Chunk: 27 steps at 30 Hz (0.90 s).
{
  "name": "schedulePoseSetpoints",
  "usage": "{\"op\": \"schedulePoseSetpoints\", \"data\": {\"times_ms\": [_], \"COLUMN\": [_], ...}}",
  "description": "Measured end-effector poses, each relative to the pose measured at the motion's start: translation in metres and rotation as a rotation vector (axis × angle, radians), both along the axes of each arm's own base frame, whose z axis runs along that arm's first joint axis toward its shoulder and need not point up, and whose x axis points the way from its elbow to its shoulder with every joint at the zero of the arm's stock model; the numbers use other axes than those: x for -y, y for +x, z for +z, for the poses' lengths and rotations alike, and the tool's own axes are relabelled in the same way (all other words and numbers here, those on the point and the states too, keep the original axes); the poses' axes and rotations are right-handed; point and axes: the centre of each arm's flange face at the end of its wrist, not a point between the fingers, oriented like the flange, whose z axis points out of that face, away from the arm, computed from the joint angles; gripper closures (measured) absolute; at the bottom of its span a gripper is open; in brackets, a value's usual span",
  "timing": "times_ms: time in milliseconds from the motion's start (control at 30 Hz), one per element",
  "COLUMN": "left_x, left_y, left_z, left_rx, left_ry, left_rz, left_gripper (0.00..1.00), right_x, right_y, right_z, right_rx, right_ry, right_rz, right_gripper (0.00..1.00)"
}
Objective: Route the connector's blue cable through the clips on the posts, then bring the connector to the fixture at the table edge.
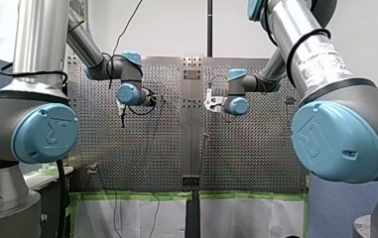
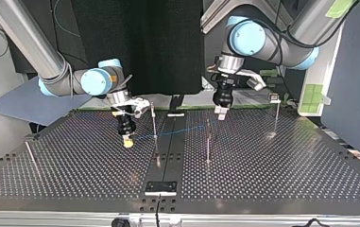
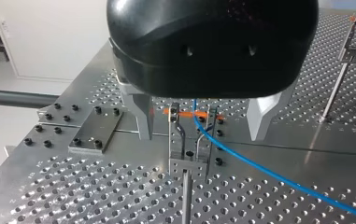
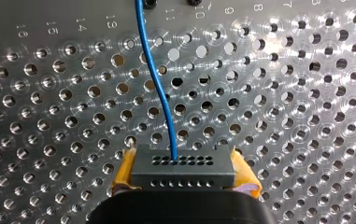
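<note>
Mid-routing, my right end effector (image 4: 184,177) is clamping the connector (image 4: 182,164) above the counter (image 4: 306,93); my left end effector (image 3: 202,122) is hanging wide open astride a clip (image 3: 188,148), where the blue cable (image 4: 161,93) likely needs seating.

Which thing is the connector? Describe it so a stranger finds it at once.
On the perforated table, find my right arm at the top view's left; its gripper hangs low over it. Between its yellow pads sits the connector, a small grey block. It alone has two rows of holes, with the blue cable running out of one.
</note>
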Motion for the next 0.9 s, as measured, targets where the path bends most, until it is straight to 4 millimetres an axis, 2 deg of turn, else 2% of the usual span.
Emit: {"op": "schedulePoseSetpoints", "data": {"times_ms": [433,900], "left_x": [0.010,0.010], "left_y": [-0.008,-0.011], "left_z": [-0.001,-0.002], "left_rx": [0.001,-0.007], "left_ry": [0.071,0.074], "left_rz": [-0.016,0.016], "left_gripper": [0.00,0.00], "right_x": [-0.001,-0.001], "right_y": [0.000,0.000], "right_z": [-0.001,-0.002], "right_rx": [-0.002,-0.004], "right_ry": [0.006,0.014], "right_rz": [0.002,0.005], "right_gripper": [1.00,1.00]}}
